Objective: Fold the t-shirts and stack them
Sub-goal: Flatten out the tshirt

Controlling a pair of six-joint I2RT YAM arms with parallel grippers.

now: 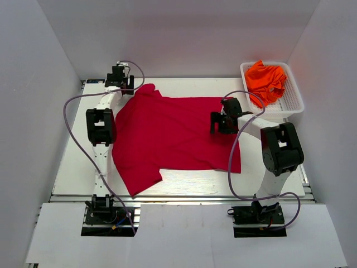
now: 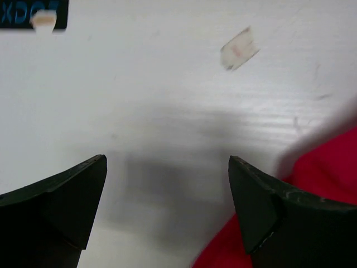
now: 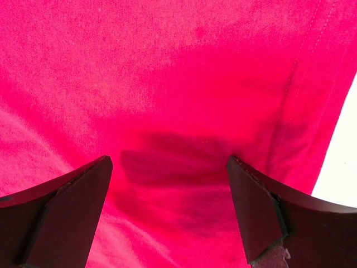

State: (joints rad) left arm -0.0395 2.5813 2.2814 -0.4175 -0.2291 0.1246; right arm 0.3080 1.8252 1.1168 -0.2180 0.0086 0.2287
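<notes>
The crimson red t-shirt [image 1: 173, 137] lies spread flat on the white table, sleeves at the far left and near left. My left gripper [image 1: 120, 78] is open at the table's far left, just beyond the shirt's upper sleeve; its wrist view shows bare table and a red edge [image 2: 323, 167] at the right. My right gripper [image 1: 218, 121] is open just above the shirt's right part; red cloth [image 3: 167, 84] fills its wrist view, with nothing between the jaws. Orange t-shirts [image 1: 266, 81] lie bunched in the basket.
The white mesh basket [image 1: 294, 100] stands at the far right corner. Purple cables loop from both arms over the table. A strip of tape [image 2: 240, 49] and a black label [image 2: 33, 14] are on the table near the left gripper.
</notes>
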